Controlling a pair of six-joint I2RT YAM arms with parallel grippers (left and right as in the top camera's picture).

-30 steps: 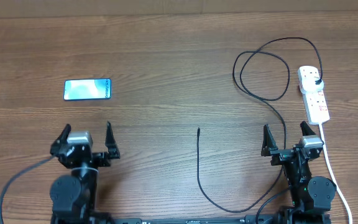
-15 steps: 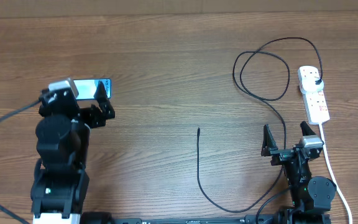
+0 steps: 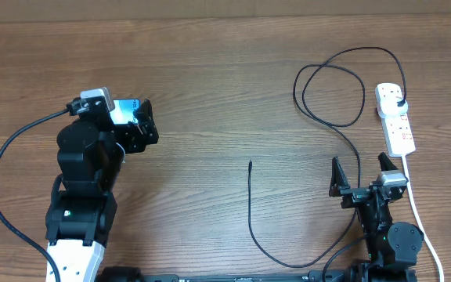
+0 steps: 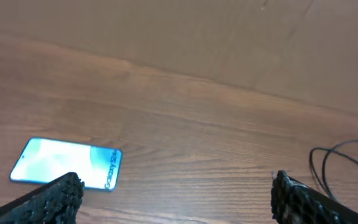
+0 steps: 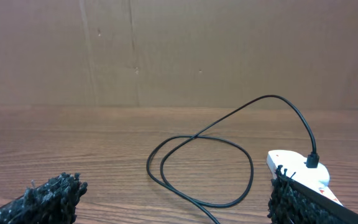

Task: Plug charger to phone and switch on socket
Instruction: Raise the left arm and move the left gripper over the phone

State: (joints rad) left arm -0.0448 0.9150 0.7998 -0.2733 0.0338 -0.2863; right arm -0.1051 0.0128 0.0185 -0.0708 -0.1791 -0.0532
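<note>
Left gripper [image 4: 178,186]: jaws spread wide, holding nothing, hovering over phone [image 4: 67,163]. Phone flat on worktop [image 3: 210,78], screen lit, far-left area; in wrist view its near edge sits just by left finger. Right gripper [image 3: 358,160]: wide open, empty, at near-right edge. Charger cable [image 3: 250,196]: plug in socket [image 3: 396,125] at far right, loops beside it, runs past right gripper, connector tip [image 3: 250,164] free mid-worktop, well apart from phone. Switch state: cannot tell.
</note>
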